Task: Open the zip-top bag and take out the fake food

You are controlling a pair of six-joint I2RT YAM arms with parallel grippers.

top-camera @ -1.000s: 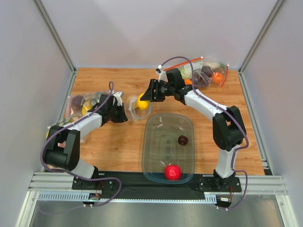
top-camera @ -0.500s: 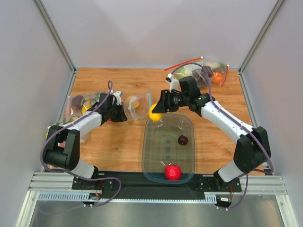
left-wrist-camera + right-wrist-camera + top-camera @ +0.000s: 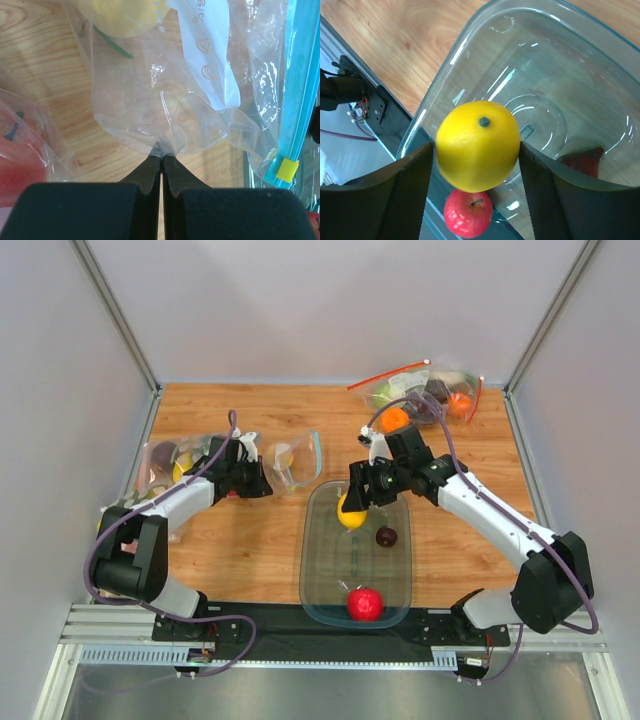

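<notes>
The zip-top bag (image 3: pixel 292 464) lies open on the table, its light-blue strip (image 3: pixel 316 448) facing the tray. An orange-yellow peach (image 3: pixel 284 455) is still inside it. My left gripper (image 3: pixel 256 481) is shut on the bag's closed end; the left wrist view shows the jaws (image 3: pixel 161 156) pinching clear plastic, with the blue strip (image 3: pixel 301 95) at the right. My right gripper (image 3: pixel 352 506) is opening around the yellow lemon (image 3: pixel 478 145) and releases it above the clear tray (image 3: pixel 318 570). The red apple (image 3: pixel 365 603) and the maroon plum (image 3: pixel 386 536) lie in the tray.
A larger clear bag with red zip strips (image 3: pixel 432 392) lies at the back right, holding fruit, with a bright orange (image 3: pixel 394 419) beside it. Another clear bag of fruit (image 3: pixel 168 465) lies at the left edge. A black rail runs along the near edge.
My right gripper has carried the lemon from the bag's mouth toward the near side and now releases it over the tray. The left gripper has kept its grip on the bag.
</notes>
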